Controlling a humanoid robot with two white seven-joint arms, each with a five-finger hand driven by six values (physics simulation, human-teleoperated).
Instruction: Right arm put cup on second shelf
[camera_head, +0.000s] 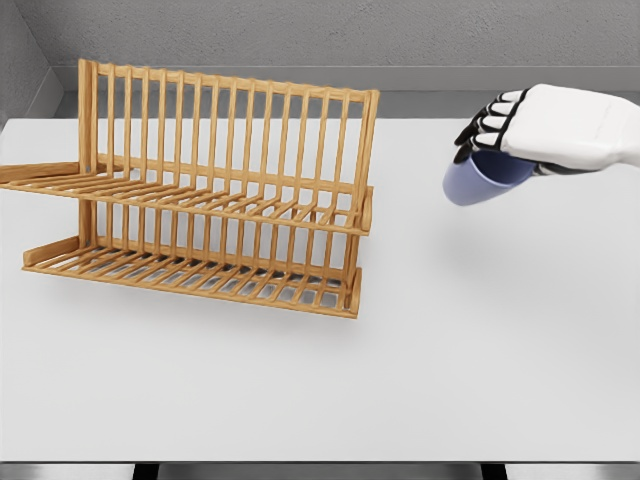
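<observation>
Lavender-blue cup (478, 180) held tilted in the right hand (545, 128), fingers (490, 122) curled over its rim, above the desk (480, 350), well right of the wooden rack (215, 190); looks light, rigid, smooth, likely slippery; grip at the rim seems workable.

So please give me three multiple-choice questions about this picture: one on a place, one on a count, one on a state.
1. Where is the cup relative to the rack?
A. on its top shelf
B. to its right, off the table
C. on its lower shelf

2. How many shelves does the rack have?
A. one
B. two
C. four

3. What is the right hand doing?
A. holding the cup
B. resting open on the table
C. gripping the rack

Answers: 1 B, the cup hangs in the air right of the rack. 2 B, two slatted tiers show. 3 A, its fingers wrap the cup.
</observation>
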